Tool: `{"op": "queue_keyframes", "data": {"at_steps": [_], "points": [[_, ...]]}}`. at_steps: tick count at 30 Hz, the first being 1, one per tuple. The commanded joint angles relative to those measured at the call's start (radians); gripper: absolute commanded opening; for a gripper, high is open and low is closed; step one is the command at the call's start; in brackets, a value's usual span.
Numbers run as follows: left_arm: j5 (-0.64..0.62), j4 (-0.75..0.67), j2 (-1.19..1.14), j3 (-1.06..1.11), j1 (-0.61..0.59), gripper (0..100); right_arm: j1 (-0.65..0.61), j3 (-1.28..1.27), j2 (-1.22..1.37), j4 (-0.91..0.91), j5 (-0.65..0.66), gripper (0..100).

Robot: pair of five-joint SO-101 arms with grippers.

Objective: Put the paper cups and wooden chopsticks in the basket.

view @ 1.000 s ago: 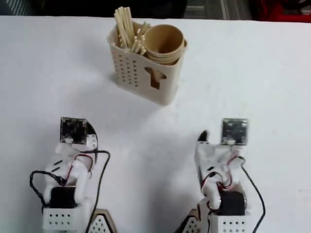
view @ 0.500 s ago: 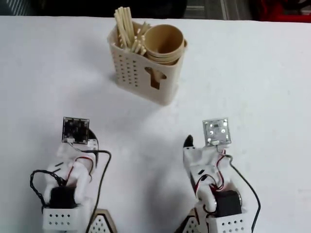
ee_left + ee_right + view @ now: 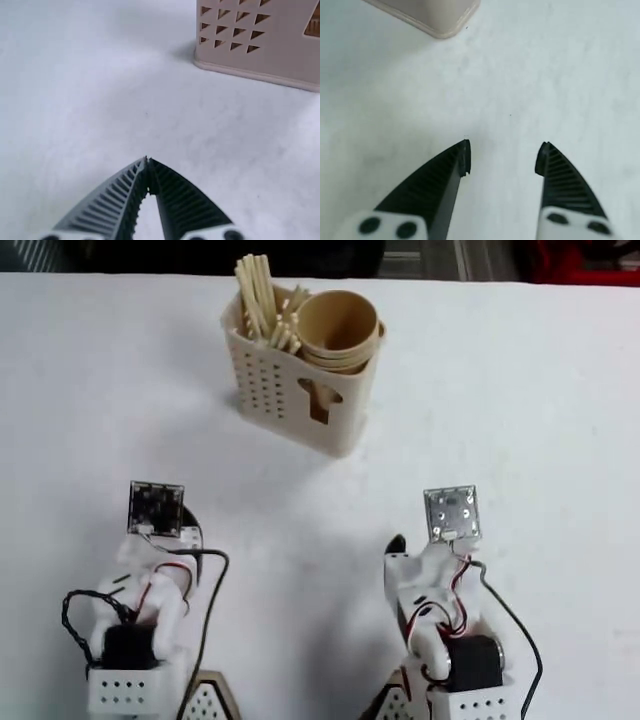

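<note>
Several nested paper cups (image 3: 340, 328) and wooden chopsticks (image 3: 262, 300) stand in the basket (image 3: 290, 390), far centre. Left gripper (image 3: 148, 172) clenched on nothing, right gripper (image 3: 502, 157) spread, empty, both near. Cups likely light, crushable: pinch rim gently. Chopsticks stiff, thin: grip mid-length.

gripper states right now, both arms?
Left gripper: closed, holding nothing.
Right gripper: open, holding nothing.

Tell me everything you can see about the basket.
The basket is cream, plastic-looking, with rounded corners, rows of small holes and one keyhole-shaped cutout in its walls. It stands upright on the white table, at the far middle. Wooden chopsticks stand in one side, stacked paper cups in the other.
</note>
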State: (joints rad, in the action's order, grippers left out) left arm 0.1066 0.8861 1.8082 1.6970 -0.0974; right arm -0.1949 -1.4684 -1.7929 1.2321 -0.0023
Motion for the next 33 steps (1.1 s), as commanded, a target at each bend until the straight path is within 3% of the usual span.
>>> {"op": "queue_keyframes", "data": {"at_steps": [1,8,17,24,33], "points": [[0.002,0.000,0.007,-0.005,0.004,3,0.013,-0.012,-0.008,0.008,0.008,22.1],[0.002,0.002,0.007,-0.005,0.004,3,0.019,-0.207,-0.008,-0.084,0.006,22.1],[0.002,0.017,0.004,-0.005,0.002,3,0.021,-0.222,-0.005,-0.119,0.008,22.0],[0.009,0.262,0.004,-0.005,-0.004,3,0.019,-0.222,-0.005,0.030,0.006,22.0],[0.003,0.313,0.004,-0.005,-0.004,3,0.018,-0.222,-0.005,0.035,0.006,22.0]]}}
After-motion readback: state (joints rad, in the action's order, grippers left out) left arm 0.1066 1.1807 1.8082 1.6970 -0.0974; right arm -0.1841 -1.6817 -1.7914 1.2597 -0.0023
